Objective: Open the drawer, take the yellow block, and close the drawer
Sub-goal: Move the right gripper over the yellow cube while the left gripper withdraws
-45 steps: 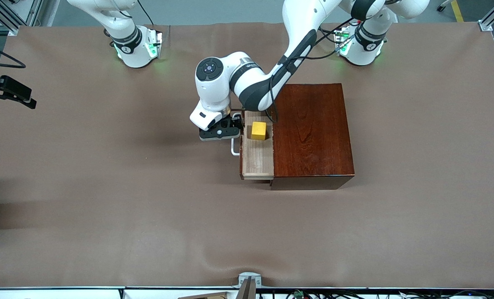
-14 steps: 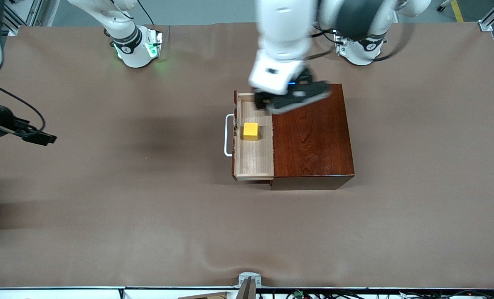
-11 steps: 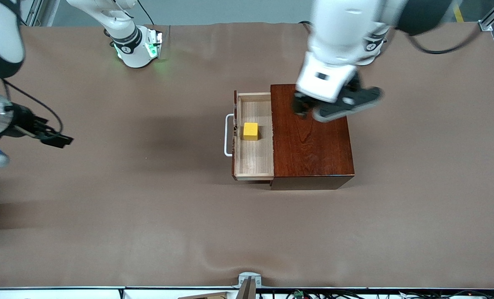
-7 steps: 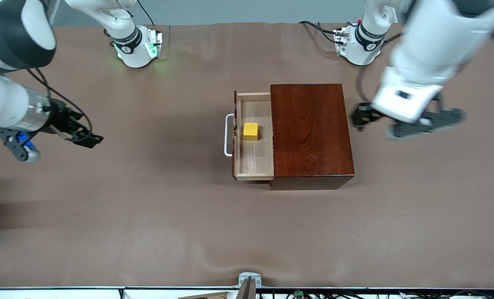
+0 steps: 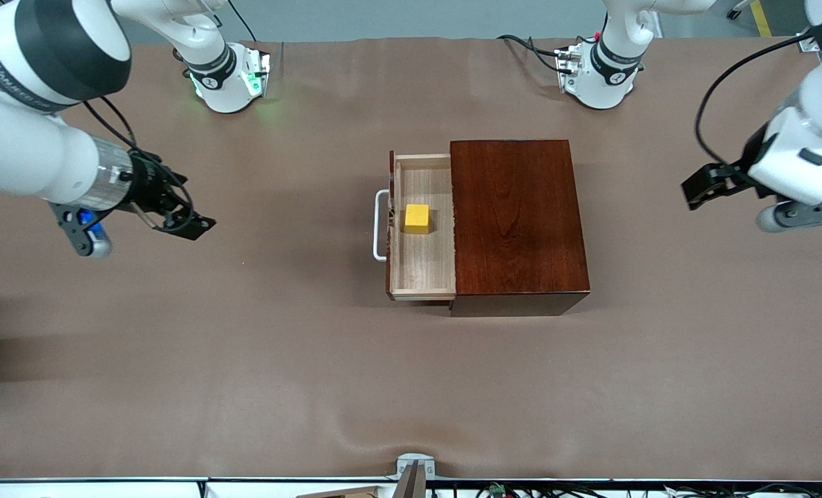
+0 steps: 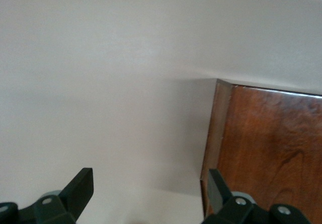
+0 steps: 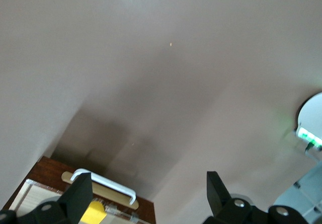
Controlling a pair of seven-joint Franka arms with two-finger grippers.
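The drawer [image 5: 424, 266] stands pulled out of the dark reddish-brown box [image 5: 518, 221], its white loop handle [image 5: 380, 225] facing the right arm's end of the table. The yellow block [image 5: 417, 218] lies in the drawer's tray. My right gripper [image 5: 187, 217] hangs open over bare table, well short of the handle. In its wrist view the right gripper [image 7: 148, 189] is empty, with the handle [image 7: 103, 183] and the block [image 7: 94, 213] ahead. My left gripper [image 5: 711, 188] is open and empty over the table at the left arm's end; in its wrist view the left gripper [image 6: 149, 183] is beside the box [image 6: 266, 148].
The brown table cover [image 5: 245, 360] spreads all around the box. Both arm bases [image 5: 227, 76] [image 5: 601, 69] stand along the edge farthest from the front camera. A small metal bracket [image 5: 414, 467] sits at the table's nearest edge.
The left arm has swung from over the box out to its own end of the table. The right gripper has come in toward the drawer. Drawer and block have stayed put over the last second.
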